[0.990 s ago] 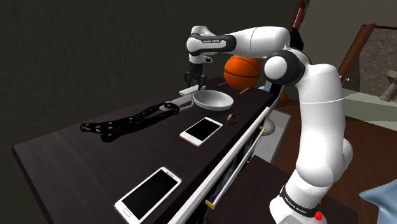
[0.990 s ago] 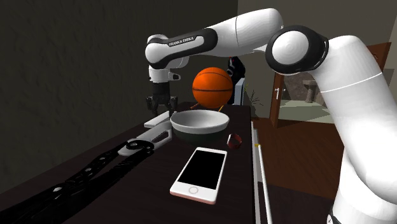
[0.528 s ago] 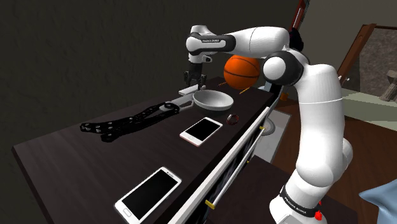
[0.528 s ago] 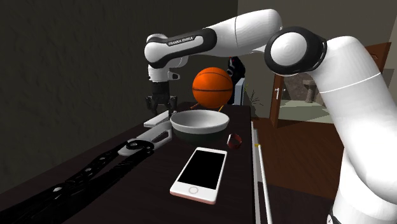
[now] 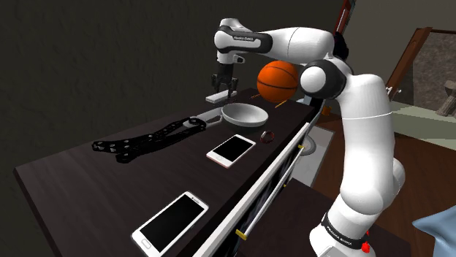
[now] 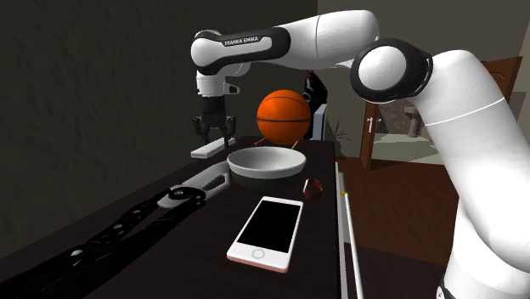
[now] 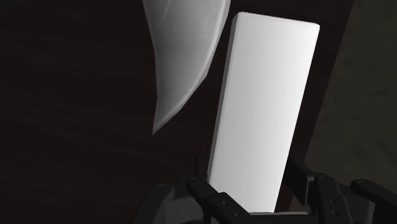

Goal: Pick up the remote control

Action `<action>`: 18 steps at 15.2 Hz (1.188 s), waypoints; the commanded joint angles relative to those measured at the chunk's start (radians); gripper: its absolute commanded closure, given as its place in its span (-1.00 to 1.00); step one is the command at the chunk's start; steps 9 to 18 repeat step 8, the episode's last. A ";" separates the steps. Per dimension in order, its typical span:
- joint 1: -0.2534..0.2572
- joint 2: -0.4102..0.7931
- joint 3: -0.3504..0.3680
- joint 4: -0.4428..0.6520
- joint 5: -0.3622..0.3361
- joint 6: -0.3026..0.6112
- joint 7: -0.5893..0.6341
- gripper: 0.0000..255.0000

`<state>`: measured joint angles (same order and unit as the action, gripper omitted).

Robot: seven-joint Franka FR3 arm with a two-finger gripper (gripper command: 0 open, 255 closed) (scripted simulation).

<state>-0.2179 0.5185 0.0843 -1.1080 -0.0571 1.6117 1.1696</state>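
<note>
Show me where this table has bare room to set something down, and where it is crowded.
The widest bare patch of the table lies between the black linked bar and the near phone. A smaller one lies between that phone and the far phone. The far end is crowded: bowl, basketball, and the gripper holding the remote.

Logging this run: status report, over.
Gripper: jaws shut on the remote. Remote held off the table. Bowl close beside it, not touching.
</note>
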 commanded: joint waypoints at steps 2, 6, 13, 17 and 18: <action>0.002 0.018 0.000 0.070 -0.001 -0.052 -0.002 1.00; 0.007 0.050 -0.001 0.177 -0.003 -0.127 -0.004 1.00; 0.007 0.051 -0.001 0.181 -0.003 -0.130 -0.004 1.00; 0.007 0.051 -0.001 0.181 -0.003 -0.130 -0.004 1.00; 0.007 0.051 -0.001 0.181 -0.003 -0.130 -0.004 1.00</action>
